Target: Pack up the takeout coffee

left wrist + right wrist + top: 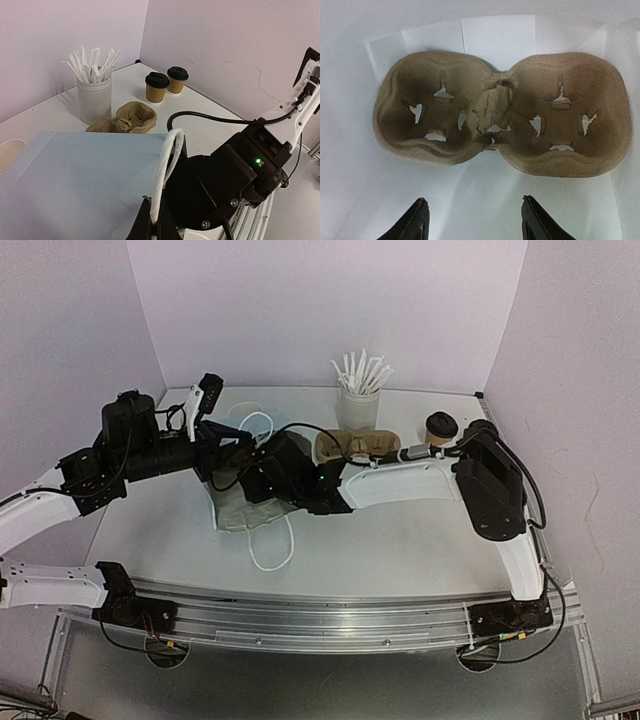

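Observation:
A tan pulp cup carrier point(500, 115) lies flat on creased white paper that rises round it, seemingly the inside of the bag. My right gripper point(476, 220) hangs just short of its near edge, open, with nothing between the fingers. Another carrier point(350, 445) point(127, 119) sits on the table behind the right arm. Two brown cups with black lids point(157, 87) point(177, 80) stand at the back; the top view shows only one point(440, 428). My left gripper point(151, 202) is shut on the white rope handle point(167, 160) of the bag point(75, 185), holding it up.
A white ribbed cup of white sticks point(360, 405) point(94, 97) stands at the back, next to the carrier on the table. The right arm point(400, 480) stretches across the middle toward the bag point(240, 515). Walls close in the back and both sides.

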